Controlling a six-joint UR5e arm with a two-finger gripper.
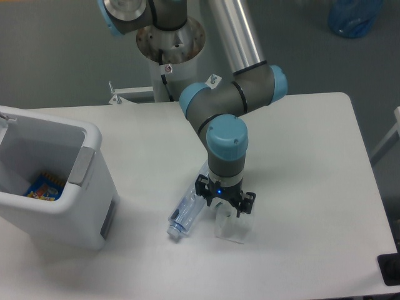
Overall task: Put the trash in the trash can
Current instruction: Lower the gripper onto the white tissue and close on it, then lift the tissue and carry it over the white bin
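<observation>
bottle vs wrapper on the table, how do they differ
The bottle is long and narrow, lying at a slant with a white cap at its lower end; the wrapper is shorter and squarish, with no cap. The bottle has a bluish tint; the wrapper looks colourless. The claw sits over the wrapper's upper edge, hiding part of it, while the bottle lies mostly uncovered beside it. Both are clear crumpled plastic on the table, outside the bin.
</observation>
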